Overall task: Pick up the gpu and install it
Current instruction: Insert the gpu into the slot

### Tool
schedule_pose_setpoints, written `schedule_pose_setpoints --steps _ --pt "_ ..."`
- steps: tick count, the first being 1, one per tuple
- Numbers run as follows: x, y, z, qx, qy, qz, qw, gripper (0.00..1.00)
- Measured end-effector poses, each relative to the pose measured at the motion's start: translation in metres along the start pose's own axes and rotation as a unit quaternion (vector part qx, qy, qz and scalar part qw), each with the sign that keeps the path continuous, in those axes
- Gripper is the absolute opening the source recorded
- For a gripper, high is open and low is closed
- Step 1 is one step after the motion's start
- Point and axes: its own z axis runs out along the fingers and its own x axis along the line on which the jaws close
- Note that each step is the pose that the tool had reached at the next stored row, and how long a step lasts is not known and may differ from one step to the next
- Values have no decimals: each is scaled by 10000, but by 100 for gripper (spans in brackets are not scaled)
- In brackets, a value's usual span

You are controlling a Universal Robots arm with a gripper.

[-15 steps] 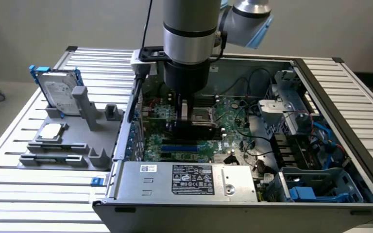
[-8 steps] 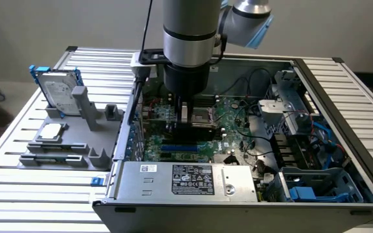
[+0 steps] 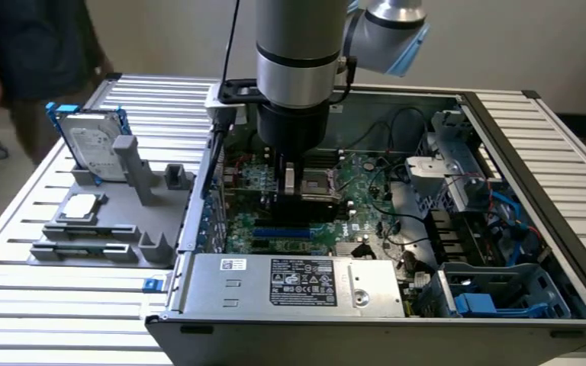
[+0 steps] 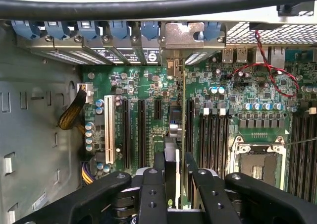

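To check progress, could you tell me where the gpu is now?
In the wrist view, the gpu stands edge-on in the gripper, over the motherboard slots.

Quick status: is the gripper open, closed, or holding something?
Gripper: closed, holding the gpu edge-on over the motherboard.

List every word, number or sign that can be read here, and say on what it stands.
Only "DELL" on the motherboard can be read.
Black label on the power supply: too small.
White sticker beside it: too small.
Hard drive label: blurred.
Other motherboard print: too small.
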Motion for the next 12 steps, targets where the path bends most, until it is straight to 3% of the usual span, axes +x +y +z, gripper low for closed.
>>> schedule_pose_setpoints --steps 12 --pt "3 0 89 -5 -4 -1 10000 26"
